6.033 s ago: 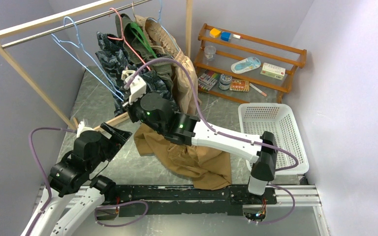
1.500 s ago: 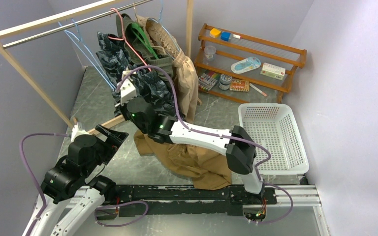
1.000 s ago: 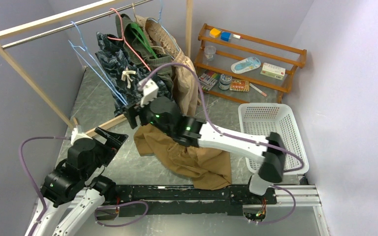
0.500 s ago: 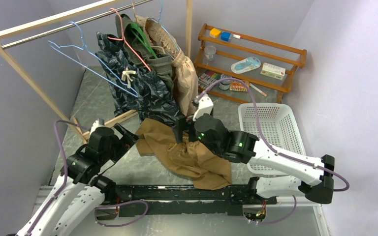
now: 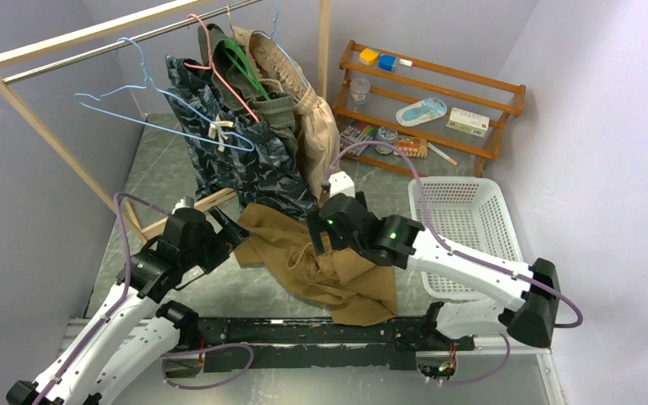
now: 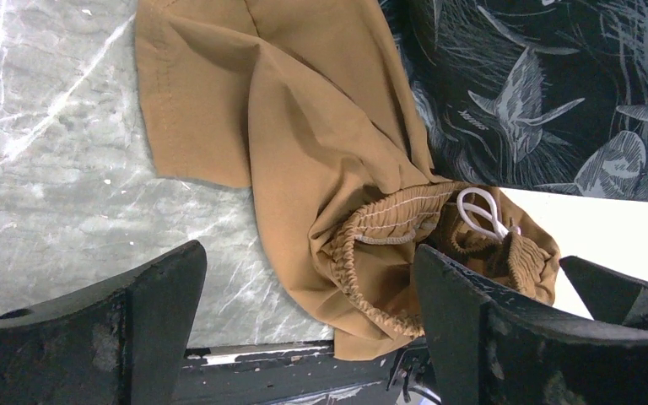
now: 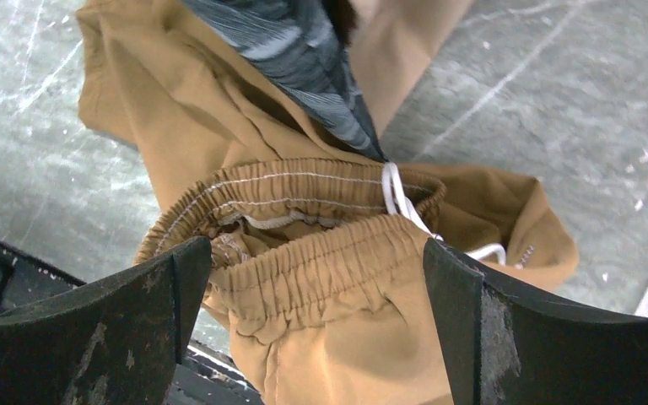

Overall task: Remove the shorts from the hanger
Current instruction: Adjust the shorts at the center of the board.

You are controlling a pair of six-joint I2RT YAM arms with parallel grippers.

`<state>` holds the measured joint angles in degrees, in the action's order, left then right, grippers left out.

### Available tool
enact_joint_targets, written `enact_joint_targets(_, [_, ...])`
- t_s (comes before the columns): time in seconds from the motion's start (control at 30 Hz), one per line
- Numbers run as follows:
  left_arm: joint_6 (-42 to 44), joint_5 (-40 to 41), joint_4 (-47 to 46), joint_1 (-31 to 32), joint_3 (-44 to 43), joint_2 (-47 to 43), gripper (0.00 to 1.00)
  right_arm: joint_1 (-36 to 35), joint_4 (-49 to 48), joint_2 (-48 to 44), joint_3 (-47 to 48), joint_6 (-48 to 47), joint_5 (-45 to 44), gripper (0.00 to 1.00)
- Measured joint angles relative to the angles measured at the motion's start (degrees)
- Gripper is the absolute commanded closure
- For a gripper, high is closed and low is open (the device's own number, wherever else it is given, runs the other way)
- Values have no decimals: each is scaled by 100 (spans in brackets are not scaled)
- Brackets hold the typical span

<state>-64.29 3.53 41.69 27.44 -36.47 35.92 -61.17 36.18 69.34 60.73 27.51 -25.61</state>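
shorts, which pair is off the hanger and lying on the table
The tan-brown shorts lie crumpled on the table; the navy patterned shorts, olive green shorts and light beige shorts hang from the rail.

Can make out the small items (image 5: 422, 112) on the shelf (image 5: 472, 76). Sees little of the olive shorts (image 5: 278, 111), wedged behind navy shorts (image 5: 245, 160) and beige shorts (image 5: 316, 143). Loses the top of the tan shorts (image 5: 346, 287) under the navy hem and right arm (image 5: 464, 263). Cuts the left arm (image 5: 126, 308) off at the bottom edge. Trims the 2 fingers (image 6: 93, 329) at the lower edge in each wrist view.
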Motion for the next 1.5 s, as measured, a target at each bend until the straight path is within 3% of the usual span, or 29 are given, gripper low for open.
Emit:
enact_joint_targets(0.07, [0,-50,0,0,0,4,4,4,-127,216,96,-289,225,2])
enact_joint_targets(0.2, [-2,-101,13,0,2,-74,5,2,-173,457,44,-282,485,24])
enact_joint_targets(0.27, [-9,-103,13,0,22,-162,5,2,-87,461,-146,59,442,36])
enact_joint_targets(0.37, [-31,-101,17,0,111,-343,5,4,216,282,-684,861,273,42])
enact_joint_targets(0.43, [-50,-101,11,0,168,-461,5,7,516,-9,-1176,1445,166,39])
enact_joint_targets(0.53, [-57,-103,0,0,234,-492,5,11,914,-595,-1692,2059,131,23])
enact_joint_targets(0.77, [31,-131,-9,0,256,-181,5,22,1272,-717,-1075,2135,2,9])
enact_joint_targets(1.0, [46,-195,0,0,256,-133,5,22,866,-459,-90,1681,127,2])
enact_joint_targets(1.27, [-2,-195,109,0,245,-345,6,-170,256,420,-39,1329,697,6])
enact_joint_targets(1.5, [-70,-195,120,0,247,-590,5,-623,0,1353,22,1204,911,2])
